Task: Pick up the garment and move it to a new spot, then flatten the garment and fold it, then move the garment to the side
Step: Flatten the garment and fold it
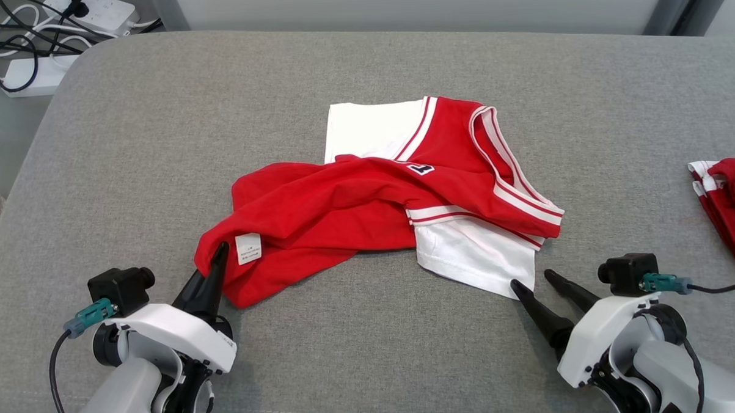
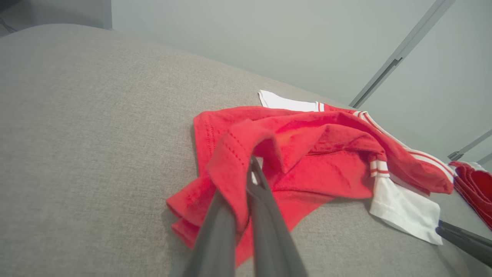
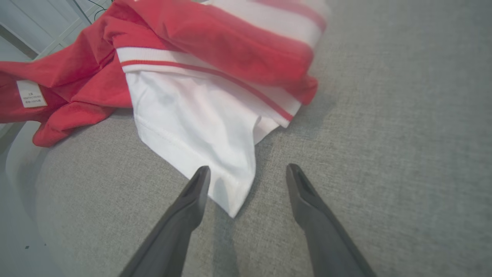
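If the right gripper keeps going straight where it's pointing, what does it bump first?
Most likely the white sleeve of the garment: its corner lies between the open fingers of the right gripper, just ahead of them.

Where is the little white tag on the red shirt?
In the head view, the tag sits at the lower-left red edge of the shirt, just right of the left tool.

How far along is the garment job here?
Done: nothing that shows beyond the left end effector's grip; the garment lies crumpled on the cushion, and a first move cannot be judged. In hand: the left end effector is shut on its red edge, the right end effector open at the white sleeve corner, not gripping. Left: flattening, folding, moving aside.
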Controlling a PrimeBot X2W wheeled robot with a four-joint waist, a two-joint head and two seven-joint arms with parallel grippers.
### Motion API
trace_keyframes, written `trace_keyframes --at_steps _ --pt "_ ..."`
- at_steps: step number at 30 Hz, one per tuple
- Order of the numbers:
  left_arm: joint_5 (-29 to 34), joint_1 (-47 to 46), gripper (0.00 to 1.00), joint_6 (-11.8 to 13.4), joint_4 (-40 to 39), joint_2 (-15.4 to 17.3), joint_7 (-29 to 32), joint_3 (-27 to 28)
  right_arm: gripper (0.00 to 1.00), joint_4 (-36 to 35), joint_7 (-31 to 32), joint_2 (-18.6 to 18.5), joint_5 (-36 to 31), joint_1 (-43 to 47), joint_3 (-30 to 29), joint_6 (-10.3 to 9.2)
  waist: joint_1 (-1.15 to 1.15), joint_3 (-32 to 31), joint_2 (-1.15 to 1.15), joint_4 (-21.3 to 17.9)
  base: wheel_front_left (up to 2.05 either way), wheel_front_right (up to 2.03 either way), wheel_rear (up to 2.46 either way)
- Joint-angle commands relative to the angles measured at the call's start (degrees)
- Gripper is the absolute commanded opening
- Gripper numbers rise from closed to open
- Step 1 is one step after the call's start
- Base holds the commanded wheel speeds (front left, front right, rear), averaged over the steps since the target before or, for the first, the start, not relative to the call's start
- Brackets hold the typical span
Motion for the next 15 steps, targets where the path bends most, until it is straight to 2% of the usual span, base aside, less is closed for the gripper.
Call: trace_keyframes --at_steps 1,5,6,7,8,9,12,13,14,15 --pt "0.16 -1.28 0.00 -0.41 -0.95 1.69 -0.60 1.68 1.00 0.05 -0.83 0.14 0.38 -0.62 0.21 0.24 0.00 0.27 0.00 0.38 0.00 0.00 0.00" --pt "0.10 -1.45 0.00 -0.41 -0.99 1.69 -0.60 1.56 1.00 0.33 -0.83 0.53 0.69 -0.84 0.69 0.24 0.00 0.52 0.00 0.66 0.00 0.00 0.00" --pt "0.07 -1.51 0.00 -0.41 -1.03 1.69 -0.60 1.55 0.93 0.42 -0.83 0.64 0.81 -0.94 1.07 0.24 0.00 0.62 0.00 0.74 0.00 0.00 0.00" --pt "0.04 -1.58 0.00 -0.41 -1.06 1.70 -0.60 1.52 0.74 0.53 -0.83 0.75 1.01 -1.07 1.51 0.24 0.00 0.72 0.00 0.80 0.00 0.00 0.00" --pt "0.02 -1.67 0.00 -0.41 -1.09 1.71 -0.60 1.51 0.48 0.71 -0.83 0.85 1.28 -1.20 2.05 0.24 0.00 0.81 0.00 0.86 0.00 0.00 0.00" --pt "-0.02 -1.75 0.00 -0.41 -1.11 1.72 -0.60 1.48 0.35 0.93 -0.77 0.88 1.62 -1.37 2.62 0.24 0.00 0.88 0.00 0.92 0.00 0.00 0.00" --pt "-0.10 -2.08 0.00 -0.41 -1.18 1.76 -0.60 1.46 0.19 1.62 -0.66 0.70 2.82 -2.05 3.89 0.24 0.00 1.03 0.00 1.03 0.00 0.00 0.00" --pt "-0.08 -2.16 0.00 -0.41 -1.19 1.79 -0.60 1.47 0.08 1.82 -0.66 0.59 3.20 -2.30 4.24 0.24 0.00 1.04 0.00 1.03 0.00 0.00 0.00" --pt "-0.07 -2.23 0.00 -0.41 -1.22 1.81 -0.60 1.51 0.02 1.96 -0.60 0.48 3.61 -2.55 4.59 0.24 0.00 1.05 0.00 1.01 0.00 0.00 0.00" --pt "-0.07 -2.28 0.00 -0.41 -1.24 1.82 -0.60 1.54 0.00 2.15 -0.49 0.35 3.97 -2.81 4.94 0.24 0.00 1.05 0.00 0.99 0.00 0.00 0.00"
